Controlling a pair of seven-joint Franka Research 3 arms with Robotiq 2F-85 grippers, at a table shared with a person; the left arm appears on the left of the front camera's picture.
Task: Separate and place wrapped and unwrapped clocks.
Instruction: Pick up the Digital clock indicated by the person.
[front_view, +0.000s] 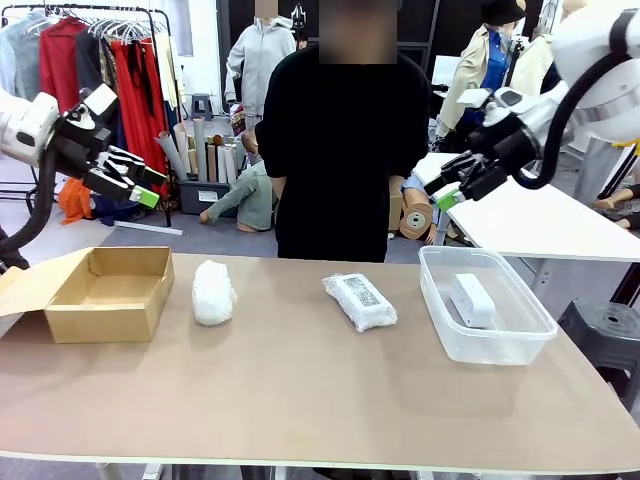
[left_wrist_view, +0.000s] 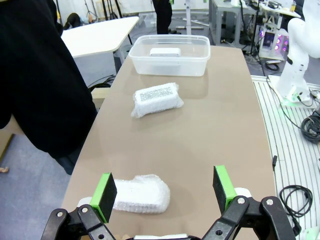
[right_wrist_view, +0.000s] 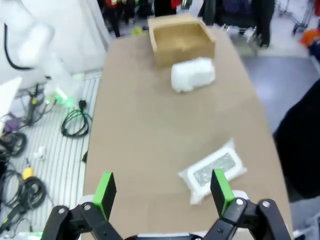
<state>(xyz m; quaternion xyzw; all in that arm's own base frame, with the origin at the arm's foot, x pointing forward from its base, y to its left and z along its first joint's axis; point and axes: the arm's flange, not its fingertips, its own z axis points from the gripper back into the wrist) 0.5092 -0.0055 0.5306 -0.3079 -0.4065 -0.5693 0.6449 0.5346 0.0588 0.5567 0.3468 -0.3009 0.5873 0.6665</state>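
Already the bare clock (front_view: 472, 298) sits in the clear tub (front_view: 497, 346), evidently the spot for unwrapped ones, while the bubble-wrap bundle (front_view: 213, 292) and the labelled bundle (front_view: 360, 300) lie apart on the table (front_view: 300, 400) between it and the open cardboard box (front_view: 108, 322), probably meant for them. Left gripper (front_view: 150, 186) and right gripper (front_view: 440, 192) hover above, jaws wide, empty.
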